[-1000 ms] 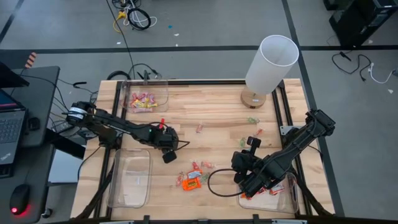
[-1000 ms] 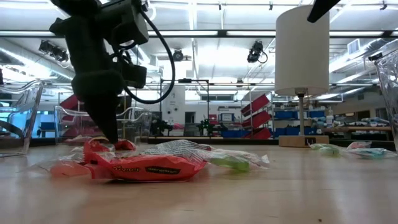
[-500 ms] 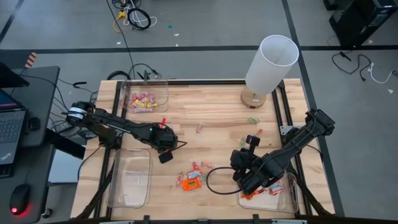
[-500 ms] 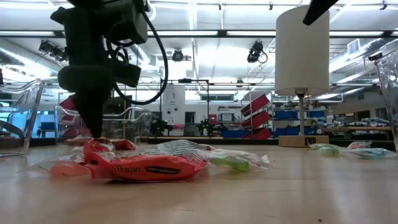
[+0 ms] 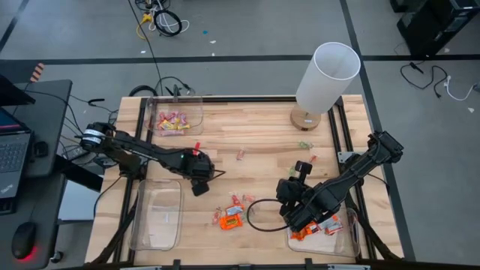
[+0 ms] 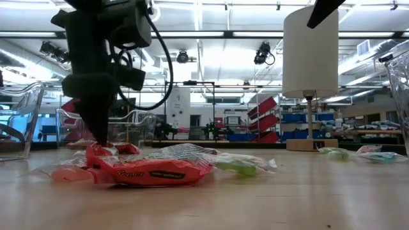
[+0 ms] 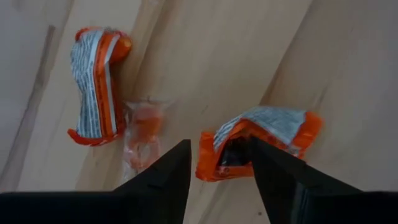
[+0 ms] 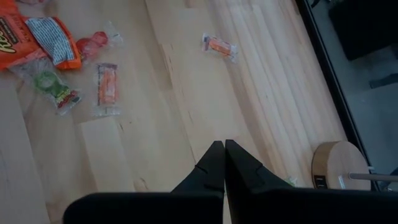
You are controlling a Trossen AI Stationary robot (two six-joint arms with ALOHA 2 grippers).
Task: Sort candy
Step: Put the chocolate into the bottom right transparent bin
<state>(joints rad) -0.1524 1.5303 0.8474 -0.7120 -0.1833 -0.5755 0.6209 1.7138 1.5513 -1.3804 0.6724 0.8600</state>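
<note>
Candy lies loose on the wooden table: a heap of orange wrappers [image 5: 229, 217] near the front middle, and a few singles [image 5: 240, 154] farther back. My left gripper [image 5: 199, 187] points steeply down and is open. In the left wrist view [image 7: 219, 147] its fingers stand on either side of one end of an orange candy [image 7: 273, 124]. A second orange candy [image 7: 93, 87] and a clear-wrapped one [image 7: 143, 130] lie beside it. My right gripper [image 8: 221, 144] hangs shut and empty above the table's right half [image 5: 301, 169]. My left gripper comes at the end [image 7: 217, 163] of the orange candy from above, one finger on each side. The candy lies flat on the table. I cannot tell whether the fingers touch it.
A clear bin [image 5: 176, 116] holding pink candy stands at the far left. Another clear bin [image 5: 157, 217] is at the near left, and a third [image 5: 324, 234] with orange candy at the near right. A white lamp [image 5: 326, 75] stands at the far right.
My left gripper has tipped to a steeper, more upright stance. Its fingertips have swung a little toward the table's left edge, staying low over the table beside the candy heap.
</note>
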